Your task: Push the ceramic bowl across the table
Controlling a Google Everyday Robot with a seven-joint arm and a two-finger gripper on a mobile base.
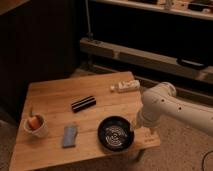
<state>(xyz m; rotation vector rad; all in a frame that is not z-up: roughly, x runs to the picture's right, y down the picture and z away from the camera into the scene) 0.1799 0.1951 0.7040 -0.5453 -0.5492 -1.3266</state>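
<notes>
One cam, high, angled down at table (jaws lower right).

Gripper is parked at the ceramic bowl's 3 o'clock rim, by the table's front right corner. From the bowl, a blue pad and white cup block 9 o'clock and a black bar sits at 11. 12 o'clock is bare wood, with a white bottle at the far edge.

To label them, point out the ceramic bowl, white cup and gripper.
ceramic bowl (pixel 116 134): camera view, inner floor.
white cup (pixel 39 131): camera view, front wall.
gripper (pixel 134 125): camera view, arm's end beside bowl's right rim.
</notes>
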